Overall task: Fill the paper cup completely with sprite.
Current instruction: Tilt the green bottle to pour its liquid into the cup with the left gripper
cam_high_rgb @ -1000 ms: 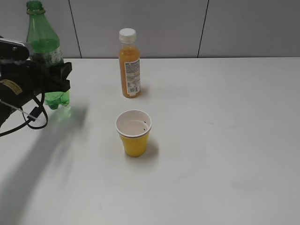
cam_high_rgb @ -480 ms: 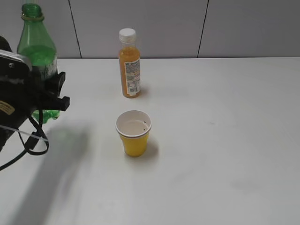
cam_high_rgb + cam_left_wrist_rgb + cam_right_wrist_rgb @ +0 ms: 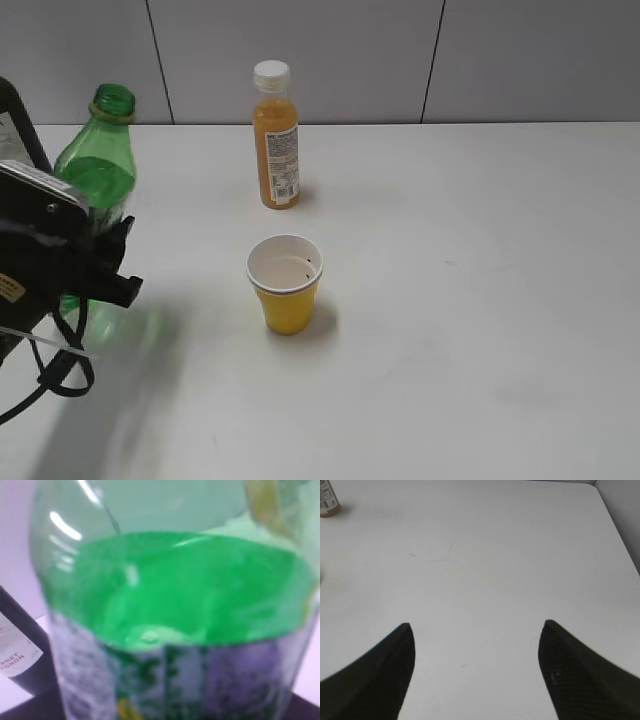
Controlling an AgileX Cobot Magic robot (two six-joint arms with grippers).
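Note:
The yellow paper cup [image 3: 286,283] stands upright mid-table; its white inside looks empty. My left gripper [image 3: 105,262] is shut on the green Sprite bottle [image 3: 98,175], uncapped, held off the table to the left of the cup with its neck leaning right. In the left wrist view the bottle [image 3: 175,595] fills the frame, with green liquid above the label band. My right gripper [image 3: 477,624] is open and empty over bare table; it does not show in the exterior view.
An orange juice bottle [image 3: 276,135] with a white cap stands behind the cup; its base shows in the right wrist view [image 3: 327,500]. A dark glass bottle [image 3: 15,655] shows at the left edge of the left wrist view. The table's right edge [image 3: 620,535] runs nearby.
My left gripper has carried the Sprite bottle forward and lower in the view, and the bottle now leans right towards the cup. The cup and the juice bottle have not moved.

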